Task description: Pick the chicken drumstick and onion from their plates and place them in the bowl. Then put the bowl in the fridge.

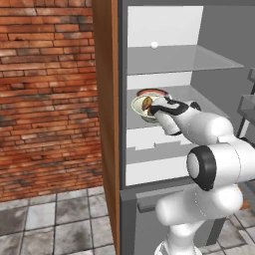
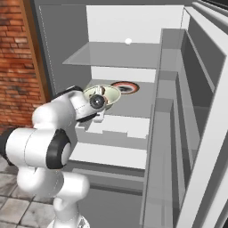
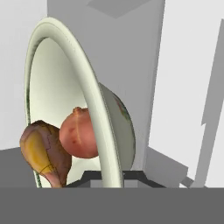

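The pale greenish-cream bowl (image 1: 139, 105) (image 2: 108, 93) (image 3: 94, 100) is held inside the open fridge (image 1: 105, 99), at the front of its middle glass shelf (image 2: 138, 107). My gripper (image 1: 155, 110) (image 2: 100, 105) (image 3: 109, 177) is shut on the bowl's rim, one finger on each side of it. In the bowl lie the lumpy golden-brown chicken drumstick (image 3: 43, 151) (image 1: 146, 103) and the smooth reddish onion (image 3: 78, 133), touching each other. Whether the bowl's base rests on the shelf, I cannot tell. The plates are out of view.
A round red-rimmed dish (image 1: 152, 92) (image 2: 126, 87) sits on the same shelf just behind the bowl. A small white ball (image 1: 154, 45) (image 2: 128, 41) lies on the upper shelf. Grey door racks (image 2: 196, 89) stand to the right, a brick wall (image 1: 45, 99) to the left.
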Controlling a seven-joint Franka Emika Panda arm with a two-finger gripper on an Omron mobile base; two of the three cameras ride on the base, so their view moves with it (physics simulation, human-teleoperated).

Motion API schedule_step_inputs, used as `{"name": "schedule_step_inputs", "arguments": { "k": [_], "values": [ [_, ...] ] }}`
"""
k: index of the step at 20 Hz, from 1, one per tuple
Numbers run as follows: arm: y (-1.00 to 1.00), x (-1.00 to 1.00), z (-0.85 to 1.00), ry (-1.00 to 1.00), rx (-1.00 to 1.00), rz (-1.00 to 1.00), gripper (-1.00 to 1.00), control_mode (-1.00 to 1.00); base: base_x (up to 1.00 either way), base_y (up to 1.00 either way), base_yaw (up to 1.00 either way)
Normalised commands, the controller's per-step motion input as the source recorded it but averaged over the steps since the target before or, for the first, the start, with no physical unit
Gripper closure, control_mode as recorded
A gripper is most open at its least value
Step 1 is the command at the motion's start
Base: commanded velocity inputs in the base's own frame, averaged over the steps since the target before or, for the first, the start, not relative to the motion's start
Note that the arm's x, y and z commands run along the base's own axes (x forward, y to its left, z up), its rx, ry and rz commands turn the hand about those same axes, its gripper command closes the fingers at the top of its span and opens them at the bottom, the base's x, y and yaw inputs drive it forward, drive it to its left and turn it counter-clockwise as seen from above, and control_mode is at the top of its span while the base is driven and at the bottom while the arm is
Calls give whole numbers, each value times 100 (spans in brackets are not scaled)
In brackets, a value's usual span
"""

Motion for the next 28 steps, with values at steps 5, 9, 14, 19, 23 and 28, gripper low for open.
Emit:
{"name": "schedule_step_inputs", "arguments": {
  "k": [5, 9, 14, 19, 23, 28],
  "values": [
    [0, 36, -20, 0, 0, 2, 100, -100, 0, 0, 0],
    [0, 36, -11, 0, 0, 1, 100, -100, 0, 0, 0],
    [0, 35, -12, 0, 0, 0, 100, -100, 0, 0, 0],
    [0, 34, -11, 0, 0, 0, 100, -100, 0, 0, 0],
    [1, 34, -7, 0, 0, 0, 100, -100, 0, 0, 0],
    [0, 34, -1, 0, 0, 1, 100, -100, 0, 0, 0]
  ]
}}
